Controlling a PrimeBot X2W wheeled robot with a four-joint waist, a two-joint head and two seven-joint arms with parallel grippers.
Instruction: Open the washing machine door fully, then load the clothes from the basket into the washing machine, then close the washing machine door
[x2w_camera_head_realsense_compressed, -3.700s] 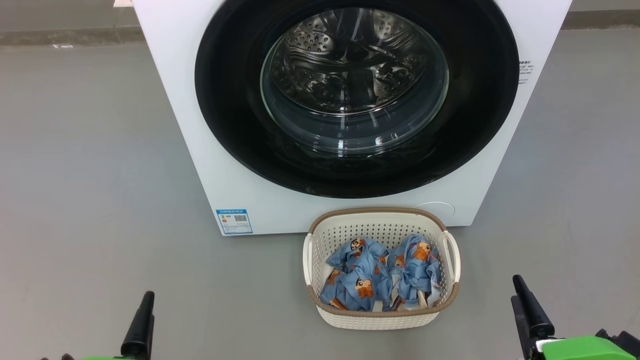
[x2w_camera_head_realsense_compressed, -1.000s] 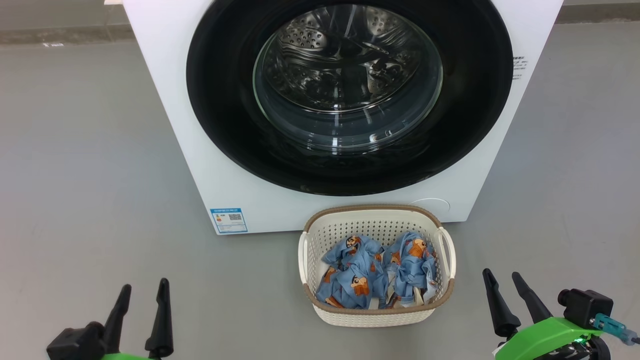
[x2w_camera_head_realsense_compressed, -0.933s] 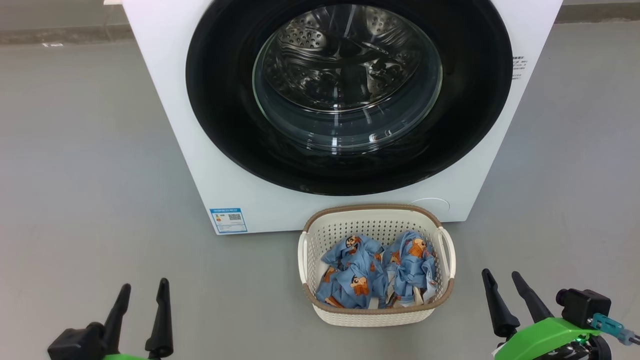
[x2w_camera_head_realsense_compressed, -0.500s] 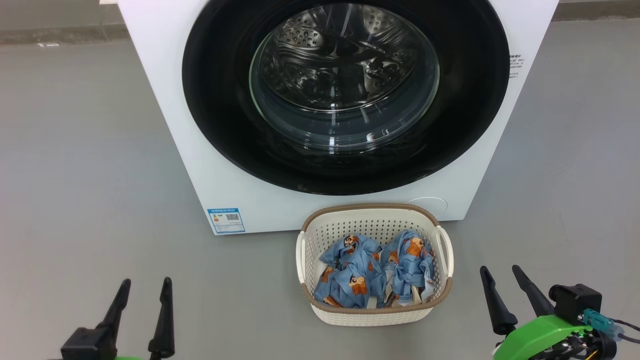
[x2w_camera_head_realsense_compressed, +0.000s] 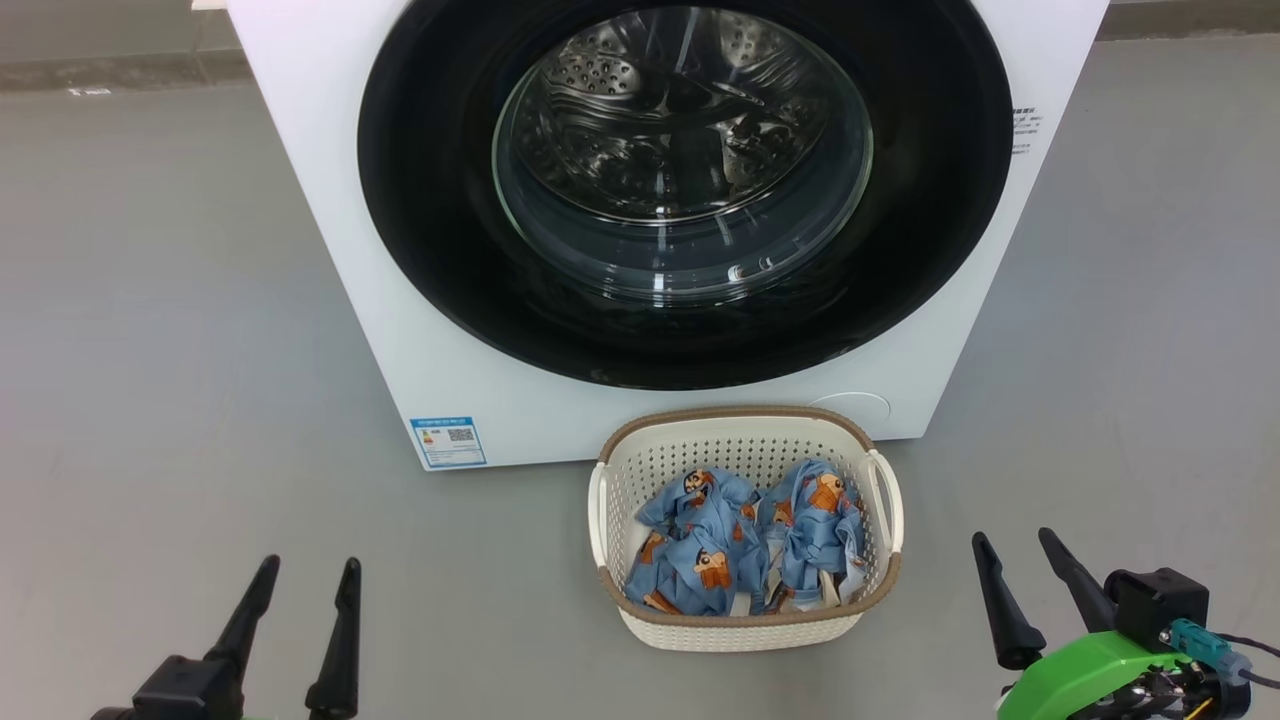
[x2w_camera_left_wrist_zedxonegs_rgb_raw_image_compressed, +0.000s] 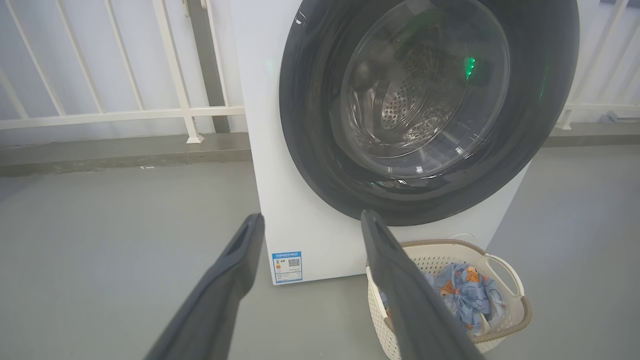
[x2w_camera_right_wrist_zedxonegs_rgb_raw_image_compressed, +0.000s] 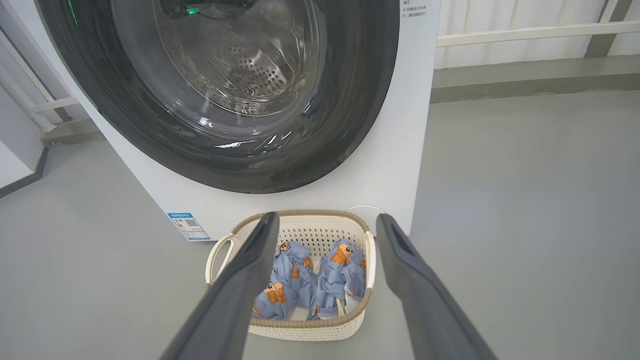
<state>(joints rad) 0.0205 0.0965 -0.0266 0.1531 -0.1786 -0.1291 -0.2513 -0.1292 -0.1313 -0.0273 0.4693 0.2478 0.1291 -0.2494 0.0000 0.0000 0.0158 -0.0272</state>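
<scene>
In my head view, the big white washing machine (x2w_camera_head_realsense_compressed: 520, 420) sits at twelve o'clock, its round shiny black door (x2w_camera_head_realsense_compressed: 430, 230) with a glass window shut. The small cream plastic basket (x2w_camera_head_realsense_compressed: 740, 632) with a brown rim stands just in front at six o'clock, holding the light blue clothes (x2w_camera_head_realsense_compressed: 700, 555) with orange figures. My left gripper (x2w_camera_head_realsense_compressed: 311, 562) at seven and right gripper (x2w_camera_head_realsense_compressed: 1012, 535) at five are spread wide, empty. My left wrist view has the basket (x2w_camera_left_wrist_zedxonegs_rgb_raw_image_compressed: 435, 243) at four o'clock; my right wrist view, at six.
</scene>
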